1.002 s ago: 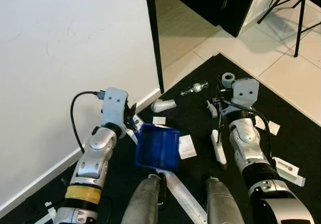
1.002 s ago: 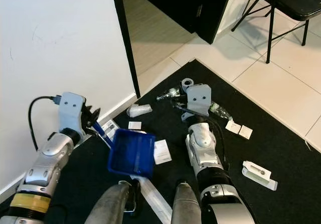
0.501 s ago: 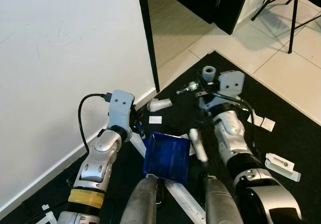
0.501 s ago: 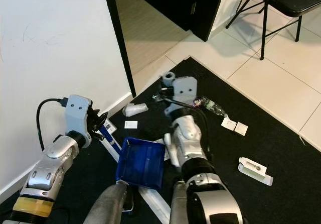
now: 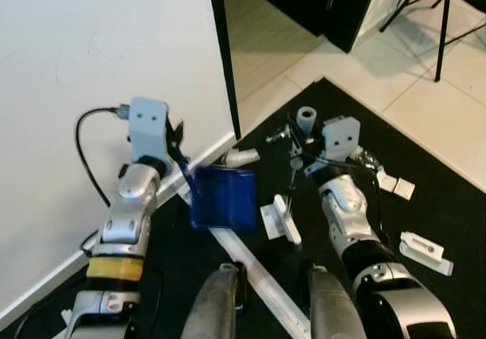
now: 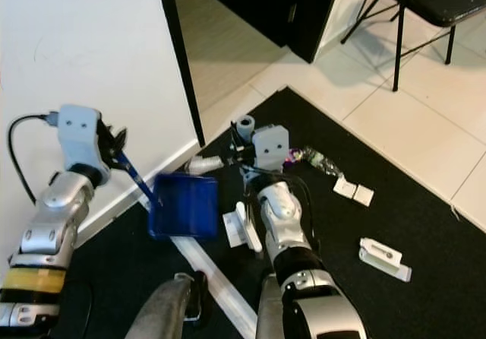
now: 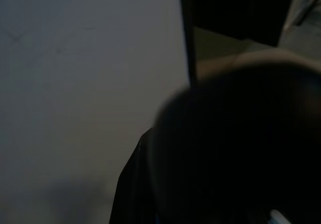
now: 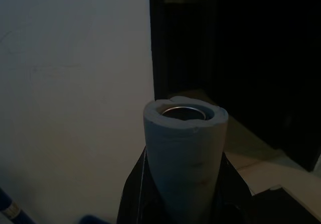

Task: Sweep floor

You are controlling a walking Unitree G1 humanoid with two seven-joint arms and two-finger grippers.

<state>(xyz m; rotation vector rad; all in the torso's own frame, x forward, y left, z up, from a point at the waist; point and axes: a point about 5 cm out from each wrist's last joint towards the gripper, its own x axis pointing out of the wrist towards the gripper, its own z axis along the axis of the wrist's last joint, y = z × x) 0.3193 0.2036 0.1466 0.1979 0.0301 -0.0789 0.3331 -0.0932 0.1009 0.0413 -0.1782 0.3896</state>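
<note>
While the robot looks down at its own legs, a large white wall (image 5: pixel 99 42) takes up the left of the scene and ends at a black door frame (image 5: pixel 224 58). Beyond the frame lies pale tiled floor (image 5: pixel 395 73), with the thin black legs of a chair (image 6: pixel 425 4) at the far right. A black carpet (image 5: pixel 440 202) covers the floor under the robot.

On the left, the left gripper (image 5: pixel 176 137) is raised beside the wall; its jaws are closed on the thin blue handle of a blue rectangular plastic dustpan (image 5: pixel 222 196). The dustpan hangs tilted just above the carpet, near the white skirting board, between the two arms. The left wrist view is very dark and blurred, and little can be made out there beyond the wall.

On the right, the right gripper (image 5: pixel 296 145) clasps the grey foam-covered end of a broom handle (image 8: pixel 184 153), which stands upright between its jaws. The white brush head (image 5: pixel 282 217) sits low on the carpet just in front of the robot's right leg.

Litter is scattered over the carpet: a long white flat strip (image 5: pixel 250 270) running between the legs, a crumpled white wrapper (image 5: pixel 241 156) near the door frame, a clear plastic bottle (image 6: pixel 319 159) beyond the right gripper, two small white square packets (image 5: pixel 396 185), and a white plastic piece (image 5: pixel 425 251) well apart to the right.
</note>
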